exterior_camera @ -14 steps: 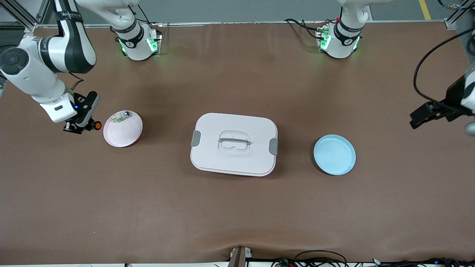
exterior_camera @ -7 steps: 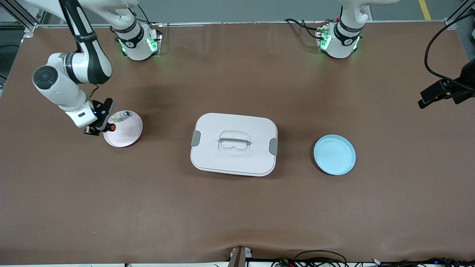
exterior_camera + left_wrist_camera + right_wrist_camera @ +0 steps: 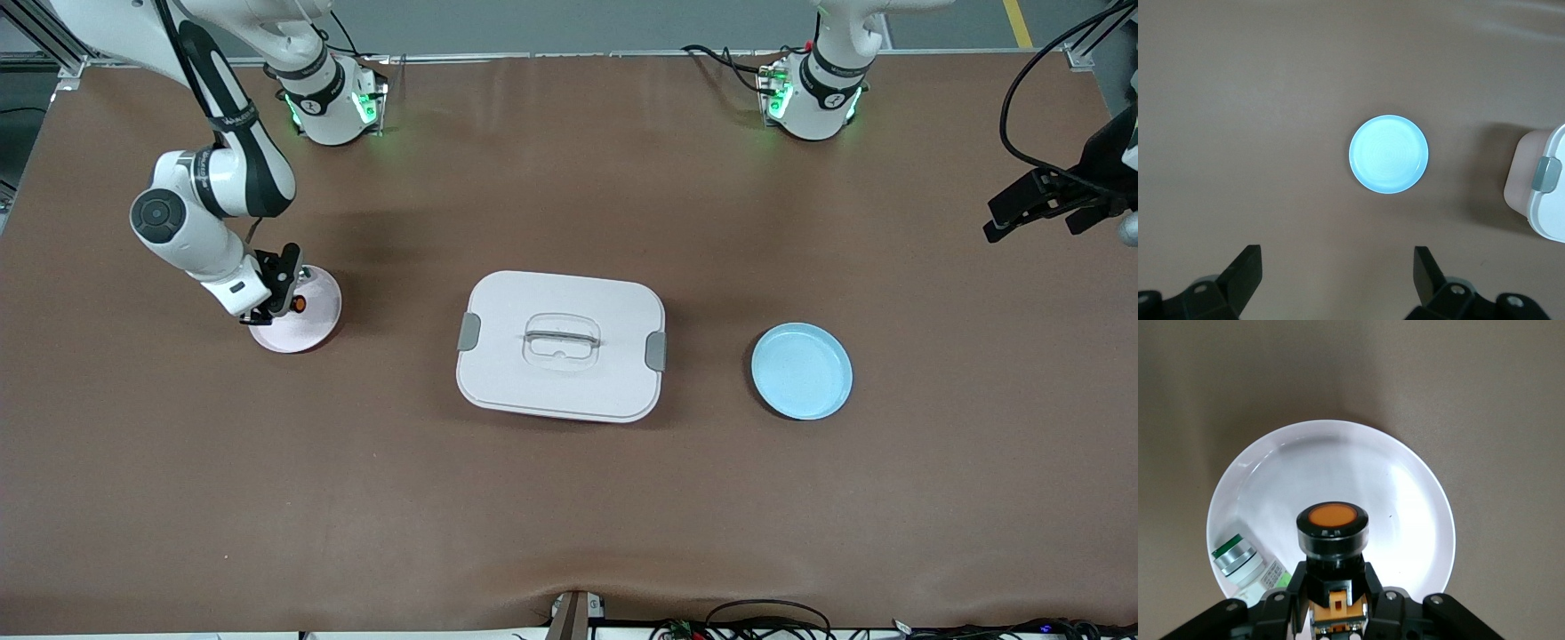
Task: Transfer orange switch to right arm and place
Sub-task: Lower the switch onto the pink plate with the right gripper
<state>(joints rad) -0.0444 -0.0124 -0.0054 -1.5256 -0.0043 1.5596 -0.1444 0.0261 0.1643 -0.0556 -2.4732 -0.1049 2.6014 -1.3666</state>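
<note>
The orange switch (image 3: 1332, 527) is clenched in the right tool (image 3: 1335, 603), cap pointing out sideways and up, and hangs over the pink-white dish (image 3: 1418, 493), above its open middle. The dish is the landmark. A small green-and-white part (image 3: 1241, 561) already lies in it against the rim, just beside the spot under the switch but apart from it.

The step in hand looks like the placing. To do it well, I would lower straight down onto the bare middle of the dish, away from the green-and-white part, bring the switch to the dish floor before the fingers let go, so that the stubby body does not drop and roll, then lift clear vertically.

The lidded white box (image 3: 560, 345) sits well apart from the dish, and the blue plate (image 3: 801, 371) farther still. The left tool (image 3: 1338, 277) waits high over the worktop (image 3: 569, 498) by the blue plate, released and holding nothing.
</note>
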